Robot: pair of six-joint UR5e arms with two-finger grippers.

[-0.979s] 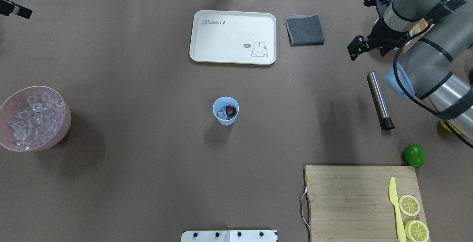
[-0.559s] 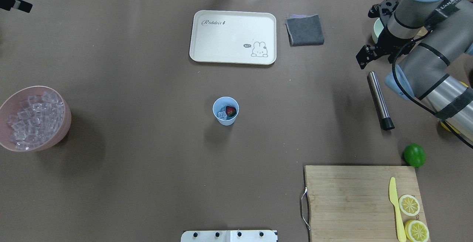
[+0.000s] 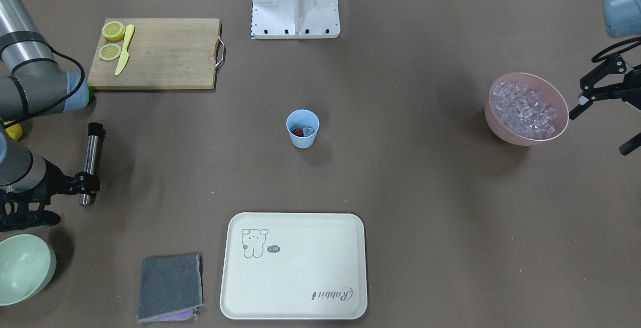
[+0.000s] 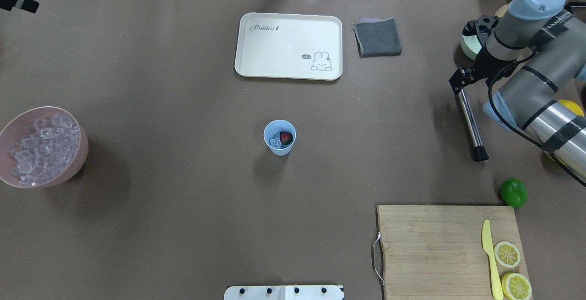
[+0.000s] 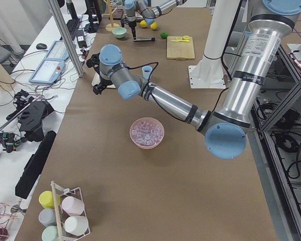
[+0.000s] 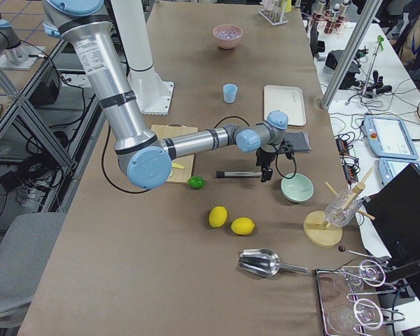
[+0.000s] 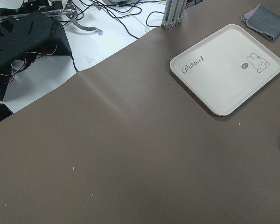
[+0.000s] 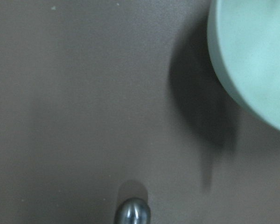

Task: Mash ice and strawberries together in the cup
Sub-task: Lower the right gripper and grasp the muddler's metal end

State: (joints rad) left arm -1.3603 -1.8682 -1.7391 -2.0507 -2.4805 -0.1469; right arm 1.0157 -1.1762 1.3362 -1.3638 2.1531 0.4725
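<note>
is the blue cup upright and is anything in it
Upright and loaded: the cup stands on its base, rim up, with the strawberry and a few cubes of ice visible inside.

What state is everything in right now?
cup: upright, holding strawberry and ice
strawberry: whole, unmashed
ice: cubes, unmashed
muddler: lying flat, not gripped
right gripper: open, at the muddler's steel end
left gripper: open, holding nothing
pink bowl: upright, full of spare ice cubes
lime: whole
lemons: two whole on the table, one halved, cut faces up on the cutting board
knife: lying on the board
cloth: folded
</note>
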